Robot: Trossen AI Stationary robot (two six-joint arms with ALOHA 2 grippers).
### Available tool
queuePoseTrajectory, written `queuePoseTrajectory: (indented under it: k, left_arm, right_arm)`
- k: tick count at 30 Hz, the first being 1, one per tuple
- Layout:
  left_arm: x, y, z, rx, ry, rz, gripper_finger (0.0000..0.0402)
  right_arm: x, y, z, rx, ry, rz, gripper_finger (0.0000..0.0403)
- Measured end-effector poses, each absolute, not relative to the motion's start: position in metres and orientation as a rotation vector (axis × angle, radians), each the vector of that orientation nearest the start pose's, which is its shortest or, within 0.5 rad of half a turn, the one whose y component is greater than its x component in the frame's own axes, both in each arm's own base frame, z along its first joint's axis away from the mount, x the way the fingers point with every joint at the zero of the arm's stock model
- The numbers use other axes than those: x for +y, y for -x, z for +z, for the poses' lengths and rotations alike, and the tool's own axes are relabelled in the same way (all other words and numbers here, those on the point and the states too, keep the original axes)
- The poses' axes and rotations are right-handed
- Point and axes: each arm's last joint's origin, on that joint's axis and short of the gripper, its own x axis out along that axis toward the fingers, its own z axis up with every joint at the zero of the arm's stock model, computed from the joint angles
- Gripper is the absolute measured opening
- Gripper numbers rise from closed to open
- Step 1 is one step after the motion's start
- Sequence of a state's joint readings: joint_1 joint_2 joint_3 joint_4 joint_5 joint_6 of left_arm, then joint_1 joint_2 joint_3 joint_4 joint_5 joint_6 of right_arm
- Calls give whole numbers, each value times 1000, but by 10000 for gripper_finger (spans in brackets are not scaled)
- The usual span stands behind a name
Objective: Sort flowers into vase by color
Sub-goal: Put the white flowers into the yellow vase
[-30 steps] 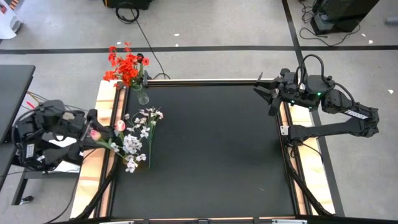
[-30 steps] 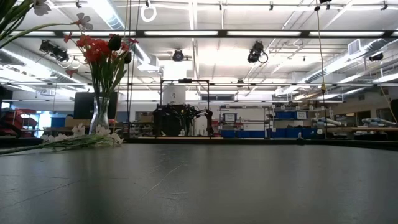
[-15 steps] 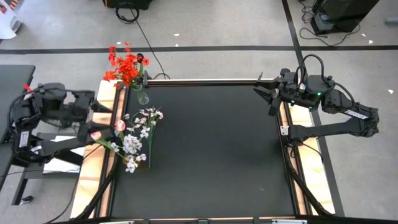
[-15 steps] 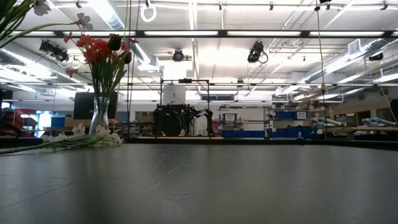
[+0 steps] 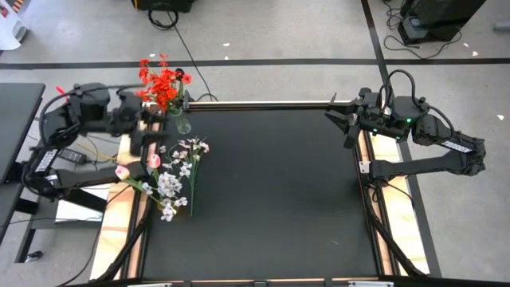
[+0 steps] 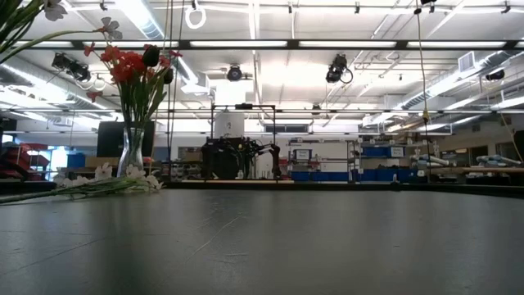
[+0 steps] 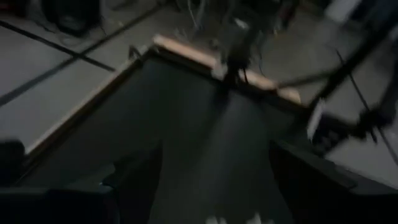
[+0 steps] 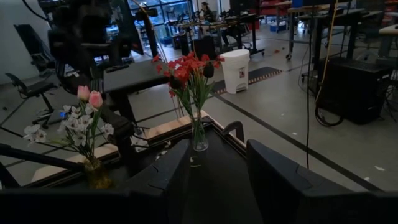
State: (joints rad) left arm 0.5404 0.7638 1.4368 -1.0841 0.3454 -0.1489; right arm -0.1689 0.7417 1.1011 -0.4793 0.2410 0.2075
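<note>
High view: red sprays [image 5: 162,83] stand in the vase [image 5: 183,123]; white sprays [image 5: 177,177] and pink tulips [image 5: 135,166] stand in a second vase; some white sprays still lie on the worktop [image 5: 279,191]; left pincer [image 5: 151,137] released, empty, beside them.

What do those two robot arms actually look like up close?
Both are dark, jointed arms. The right arm carries black cables looping over its wrist and a small green light; its right gripper ends in two dark fingers. The left arm looks alike, with white markings, and the left gripper matches.
</note>
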Motion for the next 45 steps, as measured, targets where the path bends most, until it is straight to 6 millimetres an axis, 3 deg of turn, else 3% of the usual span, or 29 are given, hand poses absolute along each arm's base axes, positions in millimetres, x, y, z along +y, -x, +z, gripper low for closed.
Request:
queuePoseTrajectory:
  k: [5,10,15,19,25,34,38,42,45]
  left_arm:
    - [45,-90,452,318,411,296,298]
    - [61,-113,441,386,519,388,298]
    - [75,-137,428,453,614,434,297]
    - [83,-149,422,482,682,468,297]
    - [87,-155,417,491,762,515,297]
    - [80,-140,405,663,762,601,297]
    - [78,-137,398,760,764,624,297]
    - [80,-146,393,814,743,640,297]
    - [83,-159,386,865,737,635,297]
  right_arm:
    - [-29,-126,413,77,-188,-420,165]
    - [-31,-132,419,7,-192,-461,165]
    - [-33,-145,430,-165,-422,-424,165]
    - [-39,-163,426,-176,-520,-450,165]
    - [-52,-216,391,9,-614,-496,165]
    - [-68,-322,302,246,-871,-429,164]
    - [-72,-360,272,316,-968,-431,164]
    - [-73,-387,256,362,-1024,-437,164]
    - [-74,-395,259,353,-1062,-456,164]
